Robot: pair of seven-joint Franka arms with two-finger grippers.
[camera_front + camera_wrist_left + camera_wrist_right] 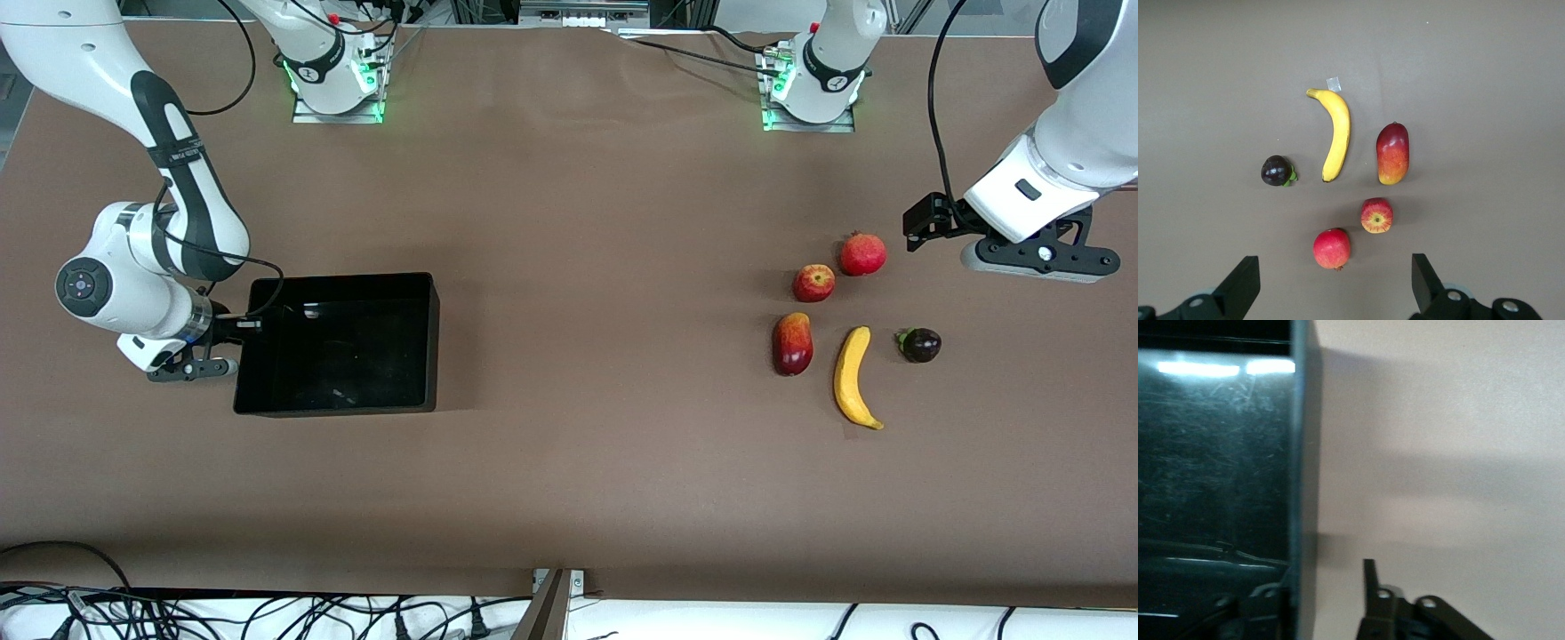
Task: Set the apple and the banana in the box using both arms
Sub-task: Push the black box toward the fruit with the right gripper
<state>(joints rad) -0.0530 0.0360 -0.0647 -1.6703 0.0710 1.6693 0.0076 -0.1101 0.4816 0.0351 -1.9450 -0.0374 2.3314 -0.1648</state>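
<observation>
The banana lies nearest the front camera on the brown surface, toward the left arm's end, curved, with nothing gripping it. Level with it sit two neighbours: a red-yellow mango toward the table's middle and a dark purple fruit on the banana's outer flank (all three well apart from one another). A step farther from the camera rests the apple, streaked red and yellow, and just beside it, farther again, a deeper red round fruit.

Toward the right arm's end stands the black box, open-topped with no fruit inside. The right pincer is at the box's outer end wall, one finger inside and one outside, straddling the wall; whether it actually squeezes the wall I cannot tell.

The left pincer hangs over bare surface just outside the fruit cluster, fingers spread wide apart, carrying nothing.
</observation>
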